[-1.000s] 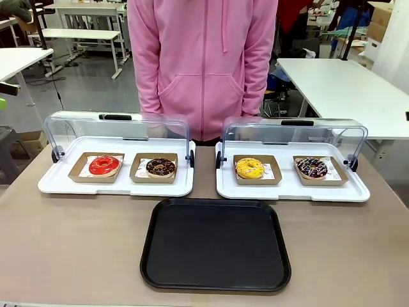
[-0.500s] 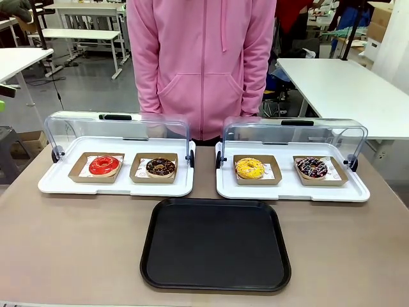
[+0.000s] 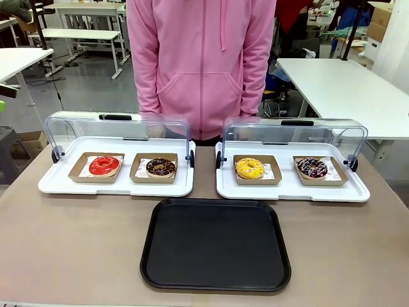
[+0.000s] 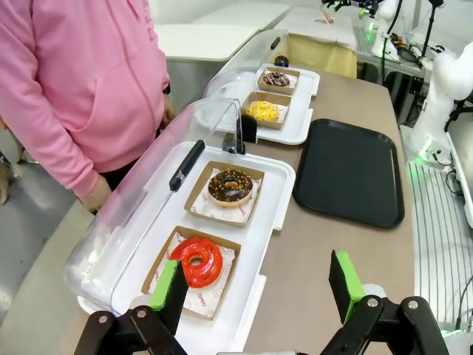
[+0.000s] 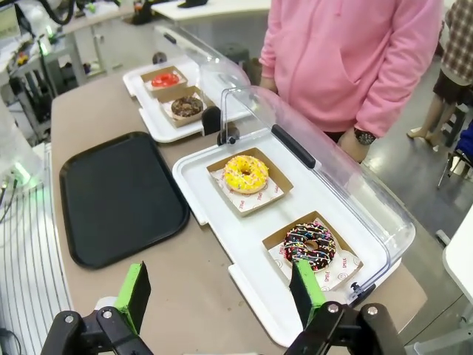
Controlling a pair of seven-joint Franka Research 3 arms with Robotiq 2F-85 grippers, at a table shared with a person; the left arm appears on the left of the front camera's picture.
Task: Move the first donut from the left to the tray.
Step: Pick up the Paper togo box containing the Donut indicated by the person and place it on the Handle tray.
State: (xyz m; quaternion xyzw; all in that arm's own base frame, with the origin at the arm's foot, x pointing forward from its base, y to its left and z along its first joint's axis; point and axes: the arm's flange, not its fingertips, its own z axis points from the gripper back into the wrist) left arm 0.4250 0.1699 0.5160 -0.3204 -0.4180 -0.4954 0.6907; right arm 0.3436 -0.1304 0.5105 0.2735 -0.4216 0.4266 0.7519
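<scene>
The red-glazed donut (image 3: 104, 165) rests in its brown cardboard holder at the left end of the left white tray (image 3: 64, 185); the left wrist view shows the same donut (image 4: 197, 261). The black tray (image 3: 216, 243) lies bare at the table's front middle, also visible as the black tray (image 4: 350, 170) and the black tray (image 5: 118, 196). My left gripper (image 4: 259, 288) hangs open high off to the left, outside the front view. My right gripper (image 5: 220, 290) is open over the table beside the right white tray, holding nothing.
A chocolate donut (image 3: 160, 167) sits next to the red one. The right white tray (image 3: 293, 190) holds a yellow donut (image 3: 249, 168) and a sprinkled chocolate donut (image 3: 312, 167). Both clear dome lids (image 3: 118, 128) are swung back. A person in a pink hoodie (image 3: 201, 64) stands at the far side.
</scene>
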